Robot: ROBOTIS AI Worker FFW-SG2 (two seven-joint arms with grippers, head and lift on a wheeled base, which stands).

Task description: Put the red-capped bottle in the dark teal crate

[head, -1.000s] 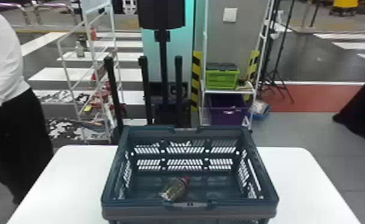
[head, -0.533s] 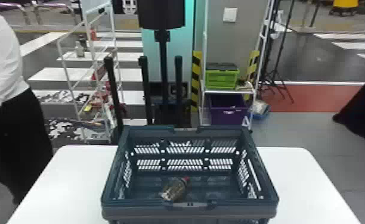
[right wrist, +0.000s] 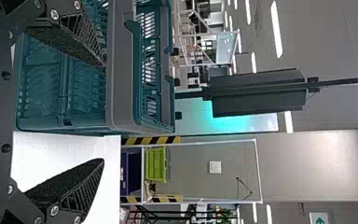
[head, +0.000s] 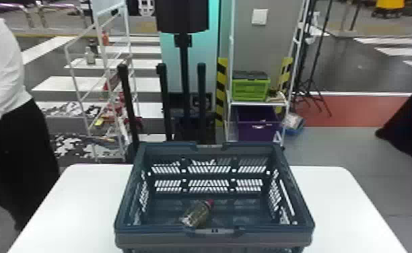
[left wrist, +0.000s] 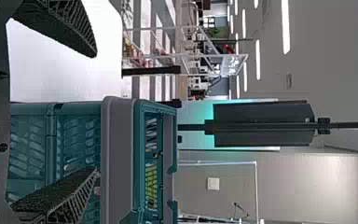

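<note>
Two end effectors: I find the left one [left wrist: 96,113] with its fingers spread wide, and the right one [right wrist: 103,113] likewise spread, both at the near side of the crate.
Red-capped bottle [head: 197,214]: I log it inside the crate, lying on the floor near the front wall, left of centre, cap directed away and to the right.
Dark teal crate [head: 272,239]: upright on the white bench [head: 64,212], open side up.
Rack behind: I note a green crate [head: 250,90] on its shelf, a purple bin [head: 257,129] beneath.
</note>
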